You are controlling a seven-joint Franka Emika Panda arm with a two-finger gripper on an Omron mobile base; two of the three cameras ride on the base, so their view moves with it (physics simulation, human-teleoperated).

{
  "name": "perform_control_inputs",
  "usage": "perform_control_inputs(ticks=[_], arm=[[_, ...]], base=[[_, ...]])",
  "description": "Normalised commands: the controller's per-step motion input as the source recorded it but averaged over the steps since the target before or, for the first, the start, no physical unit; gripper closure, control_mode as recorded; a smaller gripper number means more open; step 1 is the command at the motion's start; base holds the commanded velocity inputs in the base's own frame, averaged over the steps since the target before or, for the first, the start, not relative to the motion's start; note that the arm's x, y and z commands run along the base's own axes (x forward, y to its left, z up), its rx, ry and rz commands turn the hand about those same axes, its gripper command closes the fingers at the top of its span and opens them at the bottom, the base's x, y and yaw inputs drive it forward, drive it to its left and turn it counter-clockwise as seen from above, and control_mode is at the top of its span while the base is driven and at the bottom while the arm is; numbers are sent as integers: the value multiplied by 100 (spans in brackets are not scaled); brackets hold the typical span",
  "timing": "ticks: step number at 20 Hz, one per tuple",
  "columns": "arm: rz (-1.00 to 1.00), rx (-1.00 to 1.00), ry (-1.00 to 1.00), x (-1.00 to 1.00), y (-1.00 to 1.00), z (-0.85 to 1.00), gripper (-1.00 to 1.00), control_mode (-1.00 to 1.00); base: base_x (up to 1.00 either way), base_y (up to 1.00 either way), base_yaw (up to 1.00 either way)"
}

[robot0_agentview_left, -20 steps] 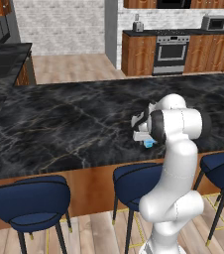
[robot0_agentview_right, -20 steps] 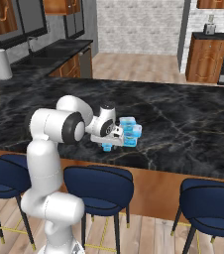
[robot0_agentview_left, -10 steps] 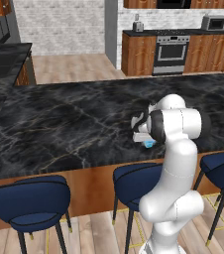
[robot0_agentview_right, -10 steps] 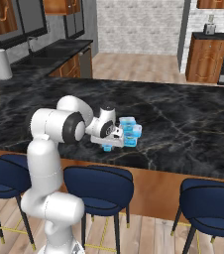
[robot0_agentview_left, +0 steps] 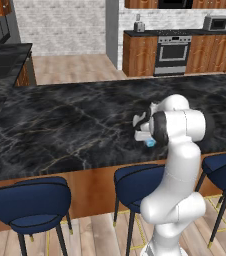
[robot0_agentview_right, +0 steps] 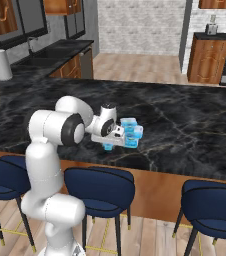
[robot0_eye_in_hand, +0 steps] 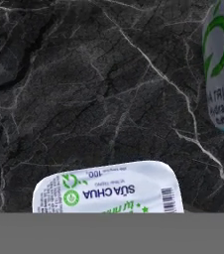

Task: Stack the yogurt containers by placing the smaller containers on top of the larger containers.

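Right base view: we log the jaws narrowed since a second ago around one small yogurt container (robot0_agentview_right: 107, 146) just leaving the surface (robot0_agentview_right: 195, 125); container held, lift starting.

White Franka arm w/ dark joints (robot0_agentview_right: 60, 130) rises from base, elbow bent, forearm reaching fwd over near edge of black marble counter (robot0_agentview_right: 185, 120). Two-finger gripper (robot0_agentview_right: 116, 140) hangs low, pointing down just above counter; finger spacing can't be made out.
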Motion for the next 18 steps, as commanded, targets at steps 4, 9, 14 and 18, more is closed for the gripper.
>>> perform_control_inputs(ticks=[4,9,14,18], arm=[[0,0,0,-5,0,54,100,-100],[0,0,0,-11,0,62,100,-100],[0,0,0,-6,0,69,100,-100],[0,0,0,0,0,69,100,-100]], base=[[0,0,0],[0,0,0],[0,0,0],[0,0,0]])
